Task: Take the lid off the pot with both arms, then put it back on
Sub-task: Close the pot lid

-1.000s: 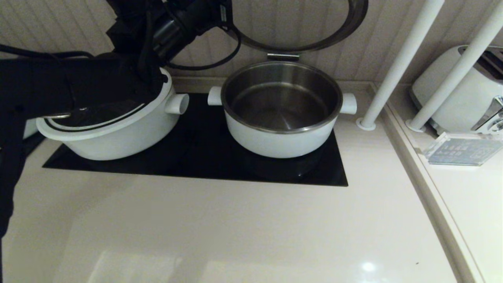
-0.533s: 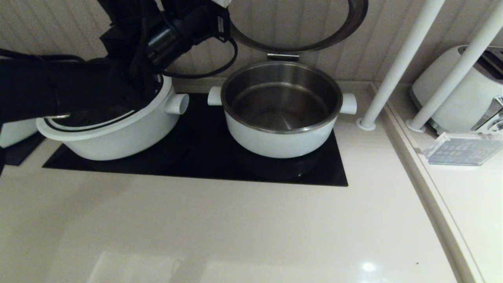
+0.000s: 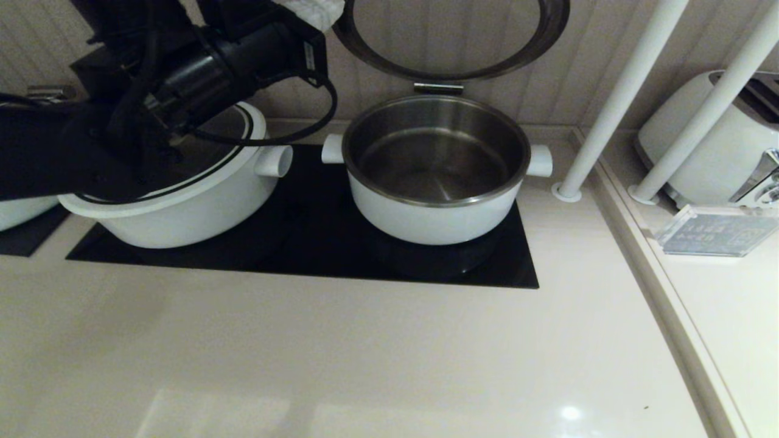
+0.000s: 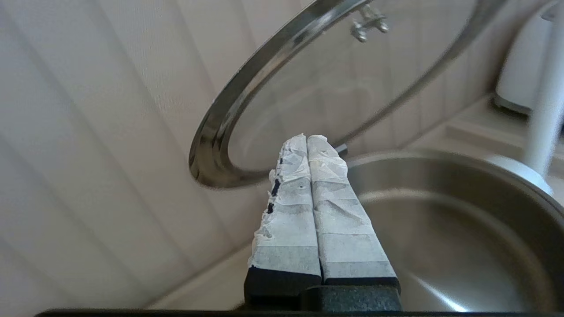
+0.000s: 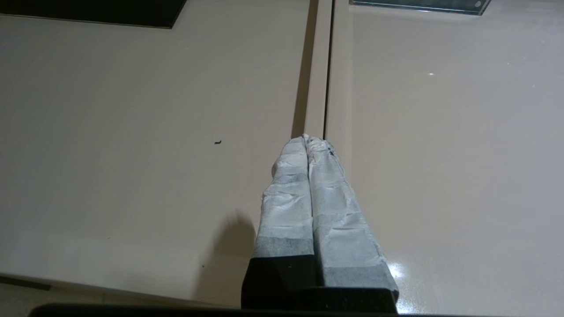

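Note:
A white pot [image 3: 435,219] with a steel inside stands open on the black cooktop [image 3: 316,249]. Its glass lid [image 3: 517,58] with a steel rim leans upright against the wall behind it; it also shows in the left wrist view [image 4: 246,92]. My left gripper [image 4: 307,138] is shut and empty, raised just left of the lid, its tips near the rim; its white-taped tip shows at the top of the head view [image 3: 313,11]. My right gripper [image 5: 306,140] is shut and empty, low over the bare counter, out of the head view.
A second white pot [image 3: 182,201] with a lid on it stands on the cooktop's left, partly under my left arm. Two white poles [image 3: 614,103] rise at the right. A white toaster [image 3: 718,146] and a clear card holder [image 3: 715,234] sit on the right counter.
My left arm has come down a little and swung left and back, uncovering more of the left pot's lid. The pot and leaning lid have not moved.

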Controlling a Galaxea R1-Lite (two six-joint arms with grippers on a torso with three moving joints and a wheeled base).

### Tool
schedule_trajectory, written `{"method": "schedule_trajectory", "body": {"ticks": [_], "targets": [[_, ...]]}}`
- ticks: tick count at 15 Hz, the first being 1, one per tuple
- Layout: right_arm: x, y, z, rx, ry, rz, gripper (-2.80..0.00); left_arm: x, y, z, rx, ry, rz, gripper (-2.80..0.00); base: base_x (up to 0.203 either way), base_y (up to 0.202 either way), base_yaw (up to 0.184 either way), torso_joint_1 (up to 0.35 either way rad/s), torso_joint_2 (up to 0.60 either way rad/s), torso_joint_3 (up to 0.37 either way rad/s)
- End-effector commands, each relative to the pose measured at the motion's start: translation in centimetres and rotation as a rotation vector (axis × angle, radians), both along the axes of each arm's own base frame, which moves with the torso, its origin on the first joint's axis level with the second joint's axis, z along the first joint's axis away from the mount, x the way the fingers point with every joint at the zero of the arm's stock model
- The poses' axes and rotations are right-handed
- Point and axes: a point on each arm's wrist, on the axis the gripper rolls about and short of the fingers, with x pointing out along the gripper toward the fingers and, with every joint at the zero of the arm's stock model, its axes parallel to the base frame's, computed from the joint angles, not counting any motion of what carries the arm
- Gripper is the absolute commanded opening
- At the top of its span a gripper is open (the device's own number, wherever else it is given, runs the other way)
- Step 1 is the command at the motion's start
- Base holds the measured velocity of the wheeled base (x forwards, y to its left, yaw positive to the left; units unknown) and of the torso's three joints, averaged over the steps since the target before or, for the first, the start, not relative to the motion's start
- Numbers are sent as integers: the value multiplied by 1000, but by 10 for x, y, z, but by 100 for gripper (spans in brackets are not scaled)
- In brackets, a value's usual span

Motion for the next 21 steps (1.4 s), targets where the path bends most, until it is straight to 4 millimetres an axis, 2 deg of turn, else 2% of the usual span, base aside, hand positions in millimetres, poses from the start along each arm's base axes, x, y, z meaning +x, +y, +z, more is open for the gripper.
{"method": "schedule_trajectory", "body": {"ticks": [1, 4, 8, 16, 21], "targets": [[0, 0, 0, -1, 0, 1, -280, -31, 15, 12, -9, -27, 3, -280, 0, 0, 0, 0, 0, 0], [0, 0, 0, -1, 0, 1, -280, -35, 34, 32, -20, -79, 59, -280, 0, 0, 0, 0, 0, 0], [0, 0, 0, -1, 0, 1, -280, -16, 53, 52, -21, -108, 132, -280, 0, 0, 0, 0, 0, 0], [0, 0, 0, -1, 0, 1, -280, 18, 49, 69, 31, -145, 133, -280, 0, 0, 0, 0, 0, 0], [0, 0, 0, -1, 0, 1, -280, 32, 47, 61, 95, -153, 120, -280, 0, 0, 0, 0, 0, 0]]}}
